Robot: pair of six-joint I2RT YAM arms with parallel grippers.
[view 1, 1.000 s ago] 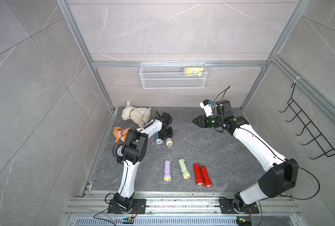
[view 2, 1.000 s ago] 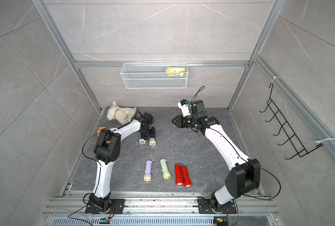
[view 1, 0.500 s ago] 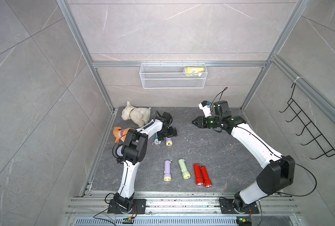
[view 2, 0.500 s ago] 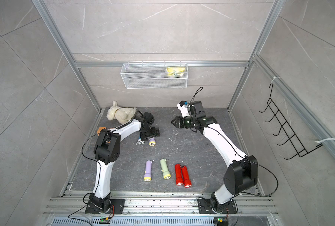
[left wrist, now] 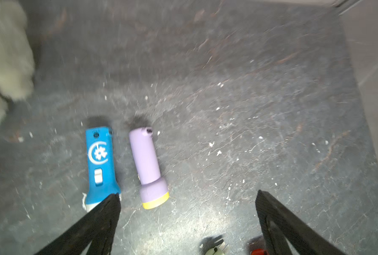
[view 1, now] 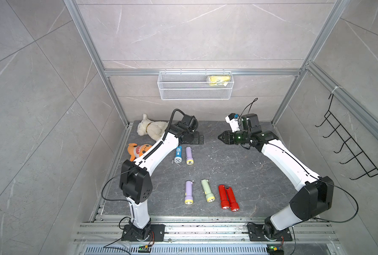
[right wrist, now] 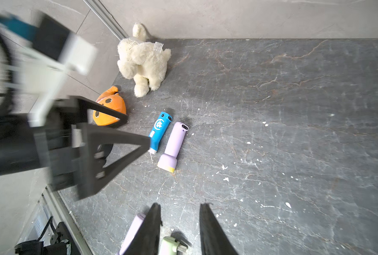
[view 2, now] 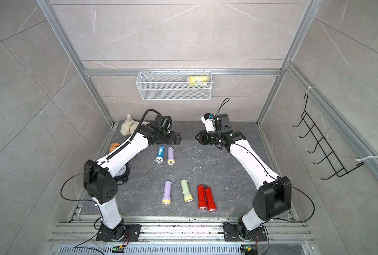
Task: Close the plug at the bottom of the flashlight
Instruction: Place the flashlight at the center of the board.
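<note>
In both top views the left gripper [view 1: 199,139] hangs wide open and empty over the dark grey stone floor [view 1: 227,167]. Just by it lies the small purple plastic flashlight with a yellow front [view 1: 189,155], next to a blue plastic flashlight [view 1: 178,154]. The right gripper [view 1: 220,137] floats in the air, jaws a little apart, holding nothing. A pale green plastic flashlight [view 1: 207,193] lies nearer the front.

The left wrist view shows something the top views cannot: a little dark hole in the purple flashlight's back end. I think its plug is not shut. To do it well, one gripper should hold the body steady while the other pushes the plug straight in.

The right wrist view shows a small piece sticking out of the green flashlight's end.
</note>
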